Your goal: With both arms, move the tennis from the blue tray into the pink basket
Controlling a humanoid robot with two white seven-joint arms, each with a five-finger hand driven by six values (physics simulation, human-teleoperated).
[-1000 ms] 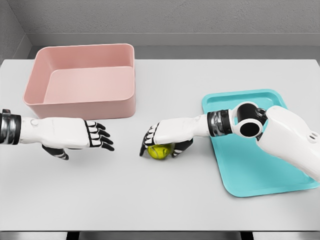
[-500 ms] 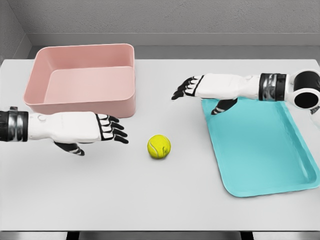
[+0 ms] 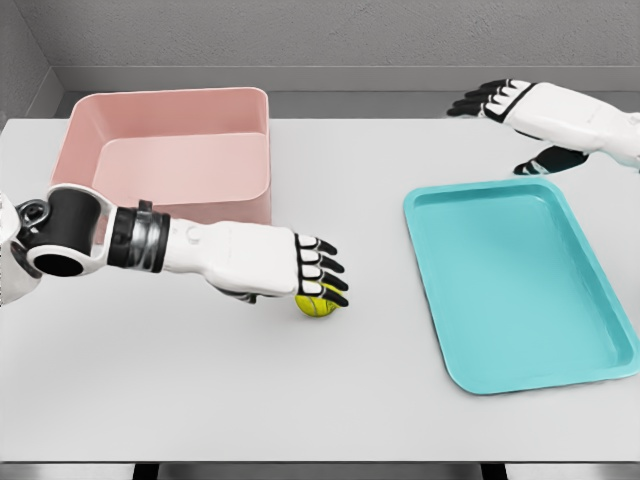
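Observation:
The yellow-green tennis ball (image 3: 319,306) lies on the white table, between the pink basket (image 3: 190,213) and the blue tray (image 3: 515,290). My left hand (image 3: 322,272) reaches in from the left and hovers right over the ball, hiding its top. Its fingers are stretched out flat and not curled around the ball. My right hand (image 3: 488,100) is raised at the far right, above the table's back edge and behind the tray, with fingers spread and nothing in it. The tray and the basket hold nothing.
The basket stands at the back left, just behind my left forearm (image 3: 150,245). The tray lies on the right half of the table (image 3: 300,400). A grey wall runs behind the table.
My left hand slid right from beside the ball until it covers it. My right hand lifted back and to the right, away from the tray's back-left corner. The ball stayed in place.

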